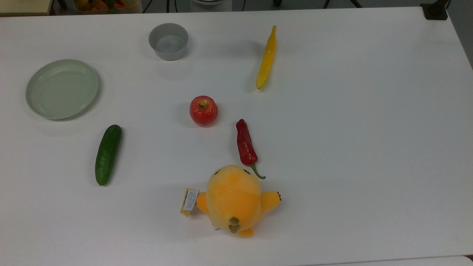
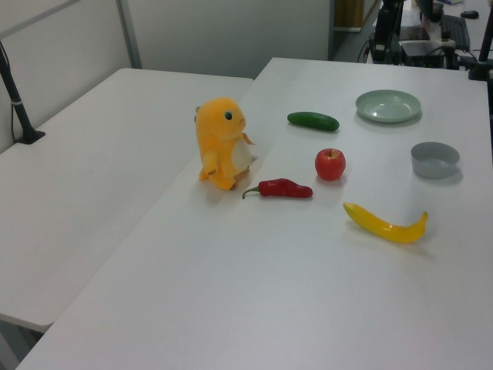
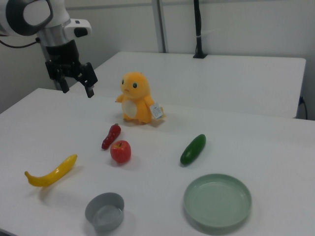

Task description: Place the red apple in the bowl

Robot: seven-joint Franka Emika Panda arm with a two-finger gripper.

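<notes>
Clearly we have not yet reached for anything: our pincer (image 3: pixel 76 81) hangs high over the counter (image 1: pixel 351 147) at the right view's left, its two dark fingers spread apart and holding nothing, well apart from every object. The red apple (image 1: pixel 203 110) sits alone near the counter's middle, stem dimple up, with bare surface all round it, which should leave room for fingers to come down on either side. Its skin is glossy and round, so we judge it may slip if gripped off-centre. The bowl (image 1: pixel 168 41) stands upright and unfilled, well apart from the apple, grey, matte and straight-walled, only a little wider than the fruit. Nearest the apple lies the wrinkled red chili (image 1: pixel 245 143); the smooth yellow banana (image 1: pixel 267 58), dark cucumber (image 1: pixel 108 154), pale green plate (image 1: pixel 62 89) and fuzzy orange plush toy (image 1: pixel 234 199) lie further out.
</notes>
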